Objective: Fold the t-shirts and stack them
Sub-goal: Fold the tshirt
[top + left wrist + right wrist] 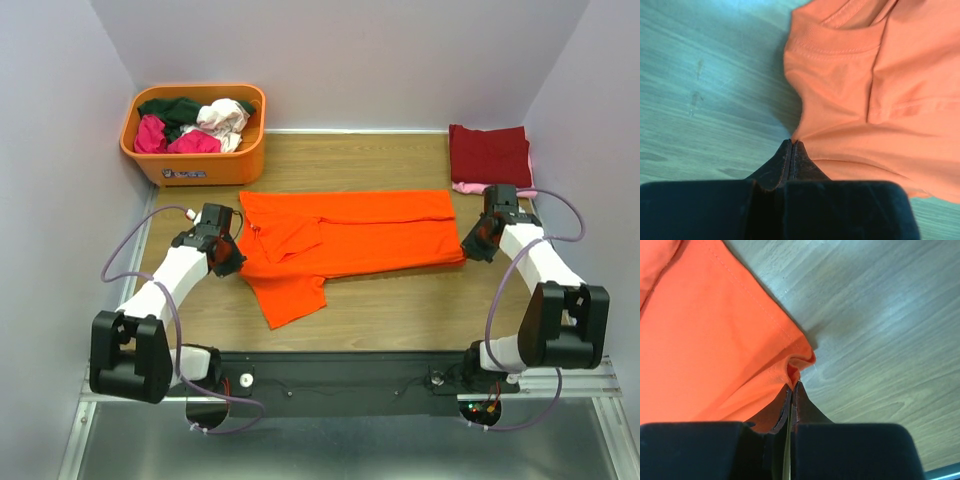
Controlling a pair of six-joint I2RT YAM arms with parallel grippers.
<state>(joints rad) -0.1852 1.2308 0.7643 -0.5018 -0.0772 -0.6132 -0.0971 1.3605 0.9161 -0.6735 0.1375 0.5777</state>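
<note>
Cloth of the orange shirt [345,240] lies spread lengthwise across the middle of the worktop [400,310]. Its collar end is to the left and its hem to the right. One sleeve is turned in over the chest and the other splays toward the near edge.

The left jaws are pressed together on the shirt's left edge. In the left wrist view the cloth draws to a point exactly where the two tips meet. The right jaws are clamped on the near right corner of the hem, where the cloth puckers into a small fold at the tips.

How much cloth sits between either pair of tips is hidden by the fingers. Each wrist view cuts off most of the shirt.

At the far right a folded dark red shirt [488,155] covers all but a strip of a pink one [470,187]. In the tub [250,150] at the far left, green, magenta and whitish shirts are heaped loosely together.

The left arm [175,275] and right arm [530,265] both reach forward from the near edge. Their elbows are out to the sides, and their wrists turn inward and sit low at opposite ends of the shirt.
</note>
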